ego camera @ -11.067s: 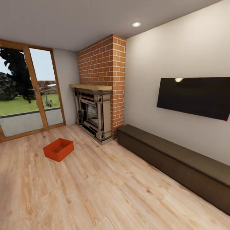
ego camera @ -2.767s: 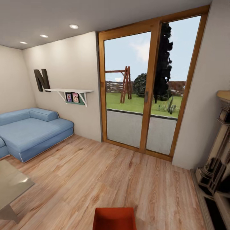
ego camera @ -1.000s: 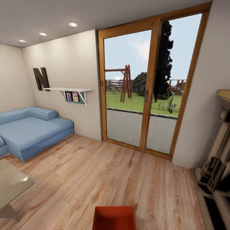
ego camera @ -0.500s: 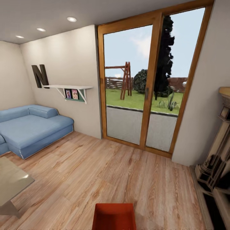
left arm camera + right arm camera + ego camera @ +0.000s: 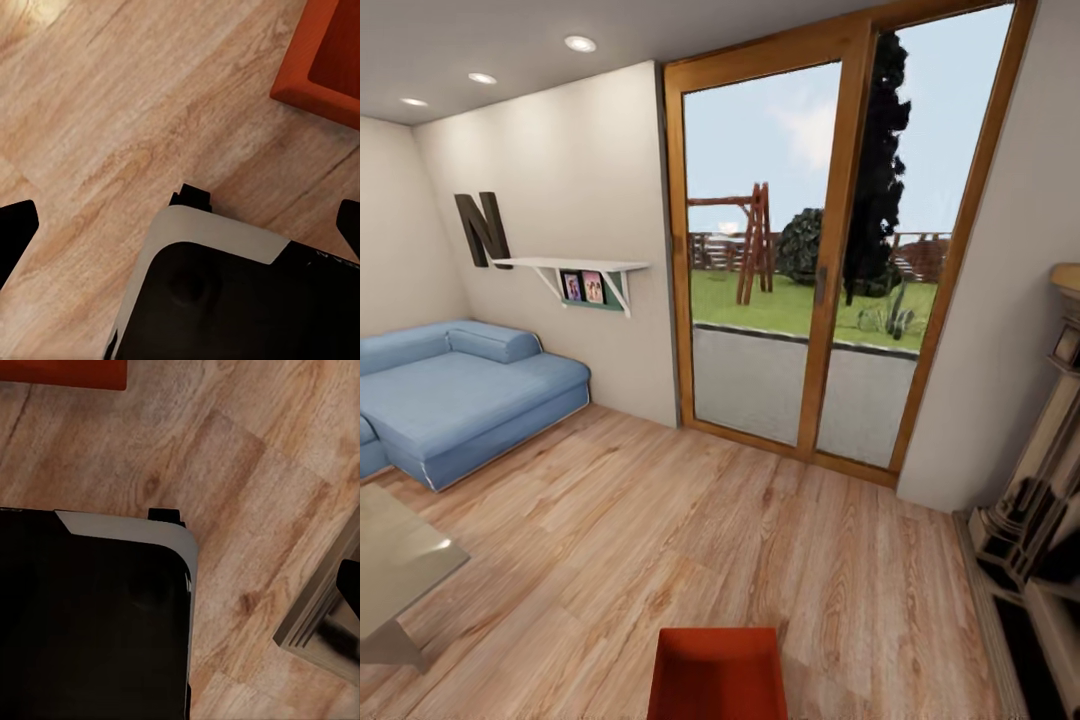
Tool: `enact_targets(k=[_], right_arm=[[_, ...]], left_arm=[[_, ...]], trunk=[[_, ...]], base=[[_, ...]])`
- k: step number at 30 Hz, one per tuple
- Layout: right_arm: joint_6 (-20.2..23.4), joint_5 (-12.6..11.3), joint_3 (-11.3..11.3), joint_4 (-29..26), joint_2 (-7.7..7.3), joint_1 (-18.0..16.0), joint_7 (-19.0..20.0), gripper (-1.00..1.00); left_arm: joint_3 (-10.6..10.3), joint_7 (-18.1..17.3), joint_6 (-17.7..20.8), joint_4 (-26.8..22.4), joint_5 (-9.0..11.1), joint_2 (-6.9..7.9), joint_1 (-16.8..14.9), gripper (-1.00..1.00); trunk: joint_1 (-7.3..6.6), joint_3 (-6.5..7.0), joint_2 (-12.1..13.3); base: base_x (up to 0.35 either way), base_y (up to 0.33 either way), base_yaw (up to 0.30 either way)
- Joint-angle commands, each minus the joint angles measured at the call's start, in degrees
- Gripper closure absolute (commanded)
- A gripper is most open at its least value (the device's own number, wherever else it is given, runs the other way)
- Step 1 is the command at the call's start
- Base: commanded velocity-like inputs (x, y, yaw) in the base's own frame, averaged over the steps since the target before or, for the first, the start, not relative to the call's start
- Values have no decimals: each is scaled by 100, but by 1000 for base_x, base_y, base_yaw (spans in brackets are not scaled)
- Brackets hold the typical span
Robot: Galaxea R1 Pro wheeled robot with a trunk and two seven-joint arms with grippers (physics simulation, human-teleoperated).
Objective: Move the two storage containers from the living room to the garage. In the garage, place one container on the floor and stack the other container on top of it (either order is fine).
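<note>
One red bin sits on the wood floor right in front of the robot, w/ more of it showing than half a sec ago since the head tipped down. Left end effector spread apart, holding nothing; right one can't tell. Pickup comes next, prob.

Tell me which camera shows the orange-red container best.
The head view: the storage container sits on the wood floor, its open top facing the camera. The left wrist view catches one corner; the right wrist, an edge strip.

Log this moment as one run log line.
room: living room | storage container: on wood floor, directly ahead near base | left fingers: apart, empty | glass doors: ahead
</note>
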Motion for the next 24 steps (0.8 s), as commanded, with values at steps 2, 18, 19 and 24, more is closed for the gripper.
enact_targets(k=[2, 18, 19, 24], right_arm=[[-34, -60, 50, 16, -1, -7, -3, -100], [-94, -45, 51, 17, 5, -7, 23, -100], [-94, -44, 51, 16, 5, -7, 23, -100], [-72, -62, 52, 18, 4, -7, 24, -100]], left_arm=[[18, 6, -17, 3, 13, -1, -4, -100], [26, 6, -17, 5, 10, -1, -4, -100], [24, 6, -17, 3, 11, -1, -4, -100], [18, 6, -17, 5, 12, -1, -4, -100]], trunk=[[0, -26, -5], [0, -173, -5], [0, -182, -5], [0, -228, -5]], base=[[0, 0, 0], [0, 0, 0], [0, 0, 0], [0, 0, 0]])
